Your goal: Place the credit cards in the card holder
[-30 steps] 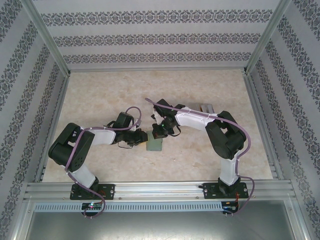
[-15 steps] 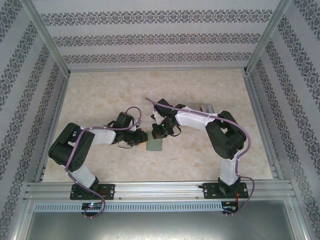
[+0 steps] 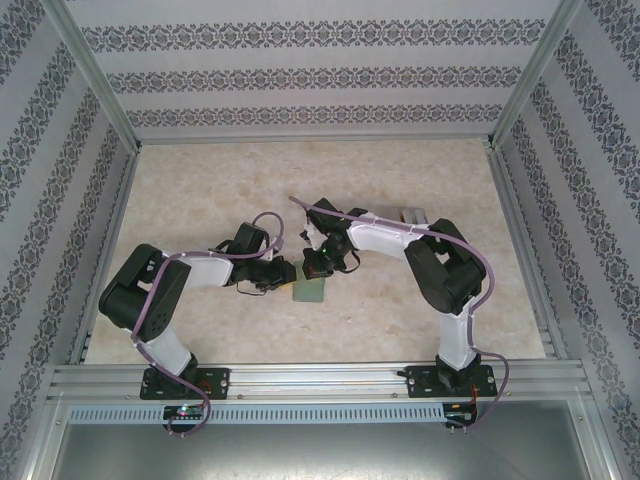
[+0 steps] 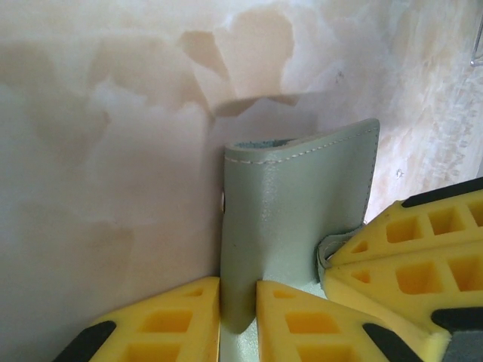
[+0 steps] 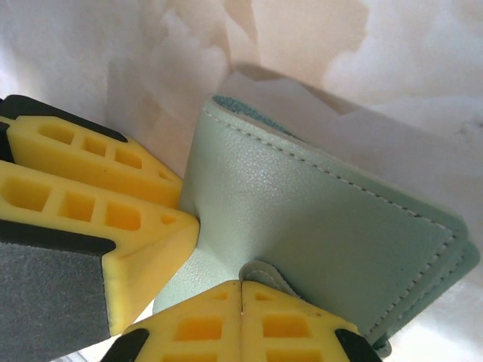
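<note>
Card holder (image 3: 310, 291), on the counter (image 3: 200, 180) and folded shut: left pincer (image 4: 238, 294) nearly closed on its folded edge, right pincer (image 5: 241, 290) fully closed on the closing tab (image 5: 263, 273) beside it. Opening should go best if the left anchors while the right peels the tab away steadily. Wrist views resolve both grips; the overhead view locates the card holder.

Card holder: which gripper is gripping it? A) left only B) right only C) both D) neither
C: the left gripper pinches one edge of the card holder, while the right gripper is shut on its closing tab.
</note>
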Tool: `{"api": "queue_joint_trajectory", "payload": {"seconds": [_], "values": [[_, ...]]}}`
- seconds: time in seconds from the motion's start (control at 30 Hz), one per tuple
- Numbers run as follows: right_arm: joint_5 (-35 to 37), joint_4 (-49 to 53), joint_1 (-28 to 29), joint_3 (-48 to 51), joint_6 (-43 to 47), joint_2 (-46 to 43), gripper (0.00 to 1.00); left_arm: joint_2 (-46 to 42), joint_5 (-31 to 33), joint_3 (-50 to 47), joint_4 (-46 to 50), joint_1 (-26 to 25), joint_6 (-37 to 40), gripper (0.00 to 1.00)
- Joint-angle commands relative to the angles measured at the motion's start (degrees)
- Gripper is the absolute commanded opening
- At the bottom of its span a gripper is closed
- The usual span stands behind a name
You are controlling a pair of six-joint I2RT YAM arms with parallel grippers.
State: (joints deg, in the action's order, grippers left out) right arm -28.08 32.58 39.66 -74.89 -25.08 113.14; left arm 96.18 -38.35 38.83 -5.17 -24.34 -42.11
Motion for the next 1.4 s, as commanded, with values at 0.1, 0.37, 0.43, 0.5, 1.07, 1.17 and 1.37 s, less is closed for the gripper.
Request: {"api": "queue_joint_trajectory", "payload": {"seconds": [0.1, 0.37, 0.43, 0.5, 1.07, 1.17, 1.37], "values": [[1.3, 2.8, -2.1, 2.8, -0.1, 5.3, 0.00, 1.9, 4.4, 0.8, 1.2, -0.6, 0.9, 0.19], [-2.2, -1.2, -5.5, 7.8, -0.5, 7.3, 0.00, 0.5, 4.7, 0.5, 2.1, -0.6, 0.7, 0.19], [-4.6, -2.0, -5.3, 7.0, -0.7, 4.1, 0.04, -0.1, 4.9, 0.5, 2.4, -0.5, 1.0, 0.19], [-6.8, -3.0, -5.2, 5.8, -1.5, 0.5, 0.13, -0.5, 5.0, 0.5, 2.4, -0.6, 1.0, 0.19], [-1.4, -8.1, -5.1, 9.0, -1.4, -15.0, 0.31, -9.3, 8.0, 2.7, 7.3, -0.4, 0.8, 0.24], [-0.3, -7.8, -4.2, 9.7, -0.7, -15.0, 0.33, -10.3, 9.2, 3.4, 9.5, -0.4, 1.6, 0.24], [8.3, -2.6, -0.2, 6.7, 0.8, -11.7, 0.33, -10.6, 9.8, 3.6, 10.3, -0.1, 1.4, 0.27]]}}
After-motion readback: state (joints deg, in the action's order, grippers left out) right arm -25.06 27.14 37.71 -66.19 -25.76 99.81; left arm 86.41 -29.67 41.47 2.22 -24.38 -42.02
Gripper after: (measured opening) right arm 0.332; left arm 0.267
